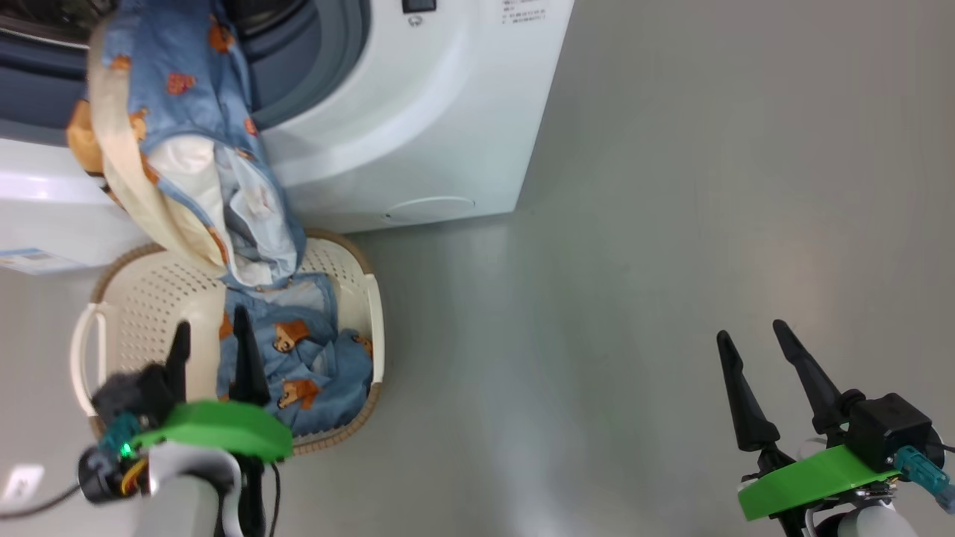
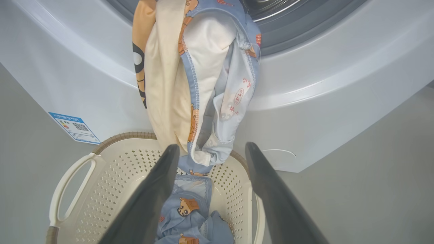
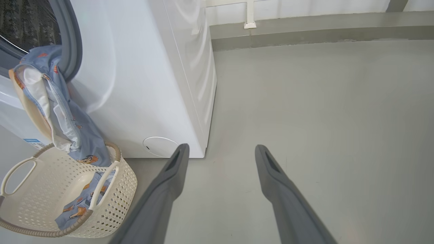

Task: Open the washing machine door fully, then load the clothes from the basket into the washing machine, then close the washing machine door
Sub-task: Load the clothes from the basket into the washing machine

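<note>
While the left claw (image 1: 211,319) gapes, clothes (image 1: 179,134) trail into the basket (image 1: 134,298).

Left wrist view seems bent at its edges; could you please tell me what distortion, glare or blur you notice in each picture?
Left wrist view: the wide lens bows the front of the washing machine, and the left claw looks soft up close. Head view: a pale sheen lies on the floor. Right wrist view: bright reflections streak the machine's white side.
</note>
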